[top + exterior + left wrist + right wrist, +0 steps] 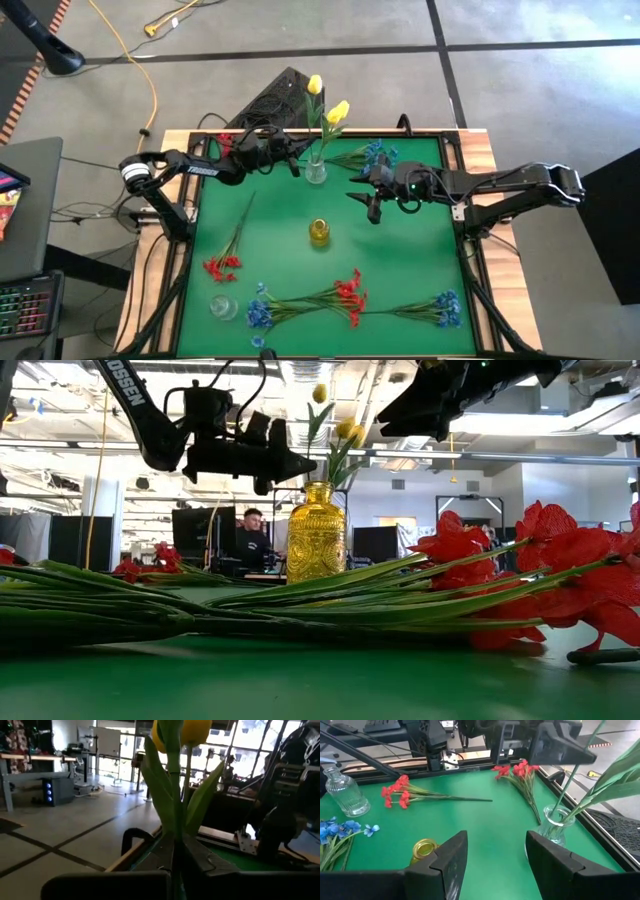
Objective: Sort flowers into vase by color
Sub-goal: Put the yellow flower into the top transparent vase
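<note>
Two yellow tulips stand in a clear glass vase near the far edge, stems down in its mouth. My left gripper is beside this vase on its left, shut on a tulip stem. My right gripper hovers open to the vase's right, touching nothing; its fingers stand partly apart. An amber vase sits mid-table. Red sprays and blue sprays lie flat on the green mat. My left gripper pinches a yellow tulip's green stem between its two fingers, below the leaves and above the vase's mouth. The fingers come in level from the table's left, across the stem. The tulip stands upright, its lower stem in the clear vase.
A small clear vase stands at the near left corner. More red blooms lie under the left arm near the far edge. Black rails frame the mat. Bare mat lies between the amber vase and the near sprays. A person sits far behind.
</note>
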